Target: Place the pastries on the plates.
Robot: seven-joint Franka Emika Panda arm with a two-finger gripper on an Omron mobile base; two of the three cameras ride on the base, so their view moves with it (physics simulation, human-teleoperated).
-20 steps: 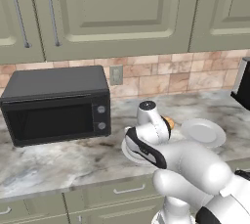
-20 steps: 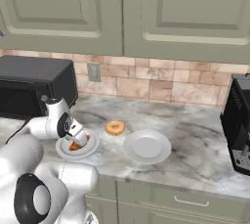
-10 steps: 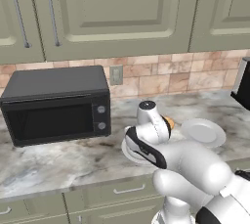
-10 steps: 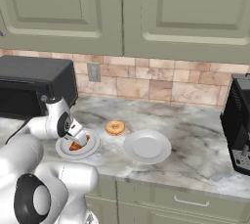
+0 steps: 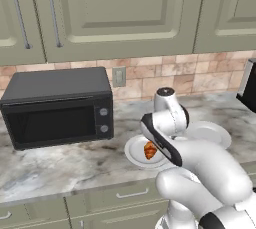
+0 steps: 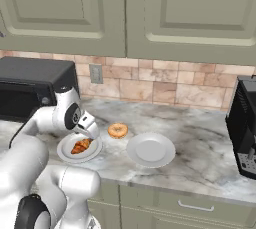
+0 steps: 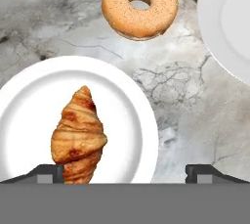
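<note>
The orange-brown croissant (image 7: 79, 135) (image 6: 80, 146) (image 5: 150, 150) lies on the left plate (image 7: 127, 115) (image 6: 65, 151) (image 5: 133, 151). My gripper (image 7: 126, 171) (image 6: 93, 132) hangs open just above that plate's right side, its fingertips (image 7: 49, 171) wide apart, holding nothing. The golden ring doughnut (image 7: 140, 4) (image 6: 118, 130) rests on the marble counter between the two plates. A second plate (image 6: 150, 149) (image 7: 229, 22) (image 5: 212, 134), with nothing on it, sits to the right.
A black microwave (image 5: 57, 105) (image 6: 30, 88) stands on the counter to the left. A dark coffee machine (image 6: 244, 128) is at the right end. Brick backsplash with an outlet (image 6: 95, 74) and green cabinets run behind.
The hand has drawn up and slightly right off the croissant, which stays lying on the left plate and now shows in the left base view.
</note>
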